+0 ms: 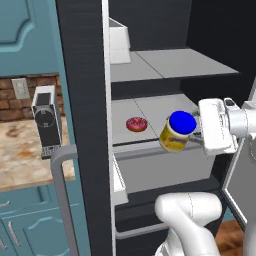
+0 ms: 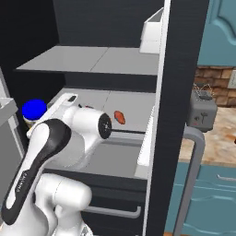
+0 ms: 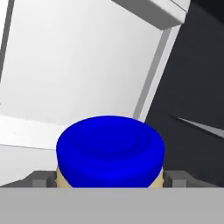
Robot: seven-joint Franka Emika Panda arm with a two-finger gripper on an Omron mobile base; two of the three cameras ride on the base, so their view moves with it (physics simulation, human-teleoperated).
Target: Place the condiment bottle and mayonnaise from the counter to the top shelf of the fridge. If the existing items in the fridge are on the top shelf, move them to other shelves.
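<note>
In the left base view we look into the open black fridge (image 1: 210,30). Our gripper (image 1: 192,134) reaches in from the right and holds the mayonnaise (image 1: 176,131) by its sides. The jar is tipped, with its blue lid up and to the right. It hangs at the near edge of the middle shelf (image 1: 150,107), and we cannot tell if it touches the shelf. A pink donut (image 1: 136,124) lies on that same shelf, to the left of the jar and apart from it. The top shelf (image 1: 175,62) is above them. Far left, past the fridge door (image 1: 85,125) and its grey handle (image 1: 62,195), a dark coffee machine (image 1: 46,120) stands on the counter (image 1: 25,155).

In the right base view the jar's blue lid (image 2: 34,109) peeks out at the left, behind our white arm. A small orange-red food piece (image 2: 119,117) lies on the middle shelf, to the right of the arm. On the right a grey toaster (image 2: 201,110) sits on the counter.

In the hand view the blue lid sits big and close between our two fingers (image 3: 40,179). They are spread wide and hug the jar from both sides. Pale grey fridge panels are behind it.
</note>
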